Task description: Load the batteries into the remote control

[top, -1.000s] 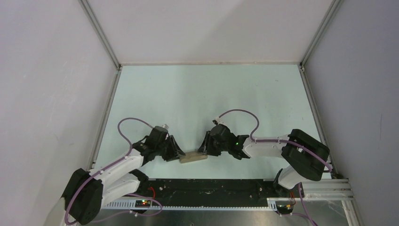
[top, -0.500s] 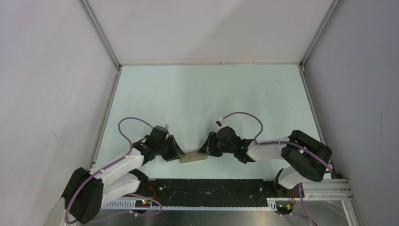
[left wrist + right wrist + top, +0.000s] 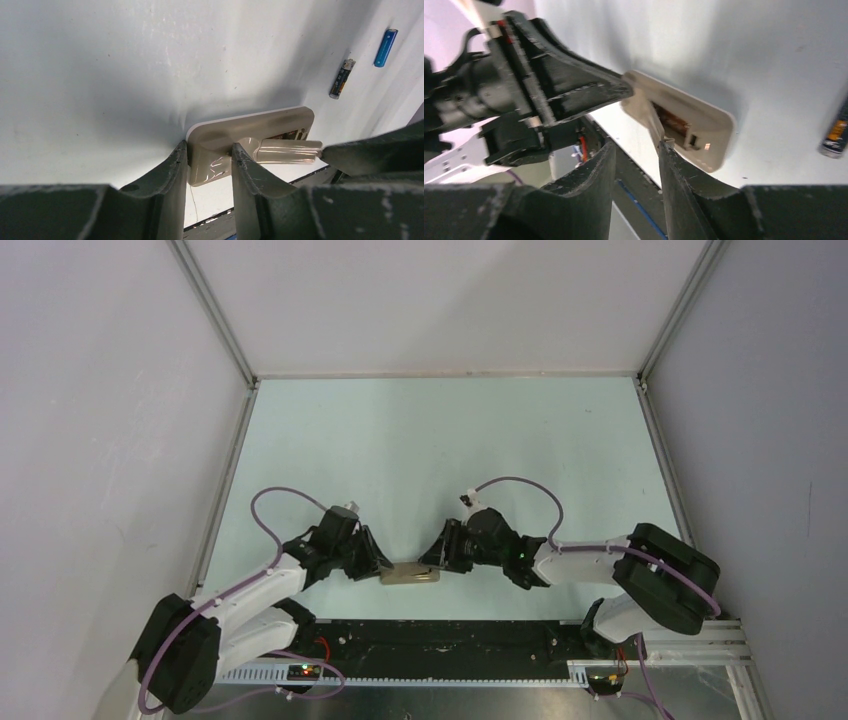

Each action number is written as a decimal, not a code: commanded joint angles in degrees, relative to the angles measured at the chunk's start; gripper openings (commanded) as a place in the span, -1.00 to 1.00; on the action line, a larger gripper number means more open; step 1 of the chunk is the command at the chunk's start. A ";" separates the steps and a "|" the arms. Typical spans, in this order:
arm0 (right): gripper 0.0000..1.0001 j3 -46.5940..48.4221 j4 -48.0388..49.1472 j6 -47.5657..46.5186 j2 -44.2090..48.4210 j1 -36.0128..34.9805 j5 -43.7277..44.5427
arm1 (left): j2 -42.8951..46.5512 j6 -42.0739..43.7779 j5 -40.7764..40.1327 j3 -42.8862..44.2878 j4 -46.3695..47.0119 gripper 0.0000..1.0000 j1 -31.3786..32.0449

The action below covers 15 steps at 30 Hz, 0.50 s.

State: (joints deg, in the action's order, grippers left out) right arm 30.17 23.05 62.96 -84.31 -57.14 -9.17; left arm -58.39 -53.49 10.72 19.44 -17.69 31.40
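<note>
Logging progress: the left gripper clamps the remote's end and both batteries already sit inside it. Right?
No. The left gripper clamps the remote at its end, but the black battery and blue battery lie on the table beyond it, as the left wrist view shows.

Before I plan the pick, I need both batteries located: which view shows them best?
Left wrist: blue battery and dark battery both show whole. Right wrist catches only part of the dark one at its edge; top view shows neither.

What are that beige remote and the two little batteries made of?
Remote: looks like glossy moulded plastic, judging by the soft reflections on its beige back. Batteries: probably metal cells in printed wrap, one shiny blue, one dark with a silvery tip.
</note>
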 commanded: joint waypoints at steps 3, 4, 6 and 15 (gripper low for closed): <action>-0.18 1.29 8.51 2.37 2.79 -1.59 -6.61 | -3.01 1.02 -4.08 -2.21 -2.78 -0.40 1.28; -0.18 1.29 8.07 2.39 2.81 -1.51 -6.18 | -2.97 1.02 -4.10 -2.21 -2.78 -0.40 1.25; -0.17 1.29 7.76 2.28 3.10 -1.44 -5.56 | -2.97 1.02 -4.20 -2.22 -2.73 -0.40 1.29; -0.17 4.89 2.22 -1.19 2.17 2.14 -1.47 | -3.05 1.18 -3.83 -1.58 -2.78 -0.38 1.29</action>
State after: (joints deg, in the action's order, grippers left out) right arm 31.24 26.76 64.29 -82.17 -56.60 -12.93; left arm -59.24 -53.56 10.72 19.51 -16.23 31.99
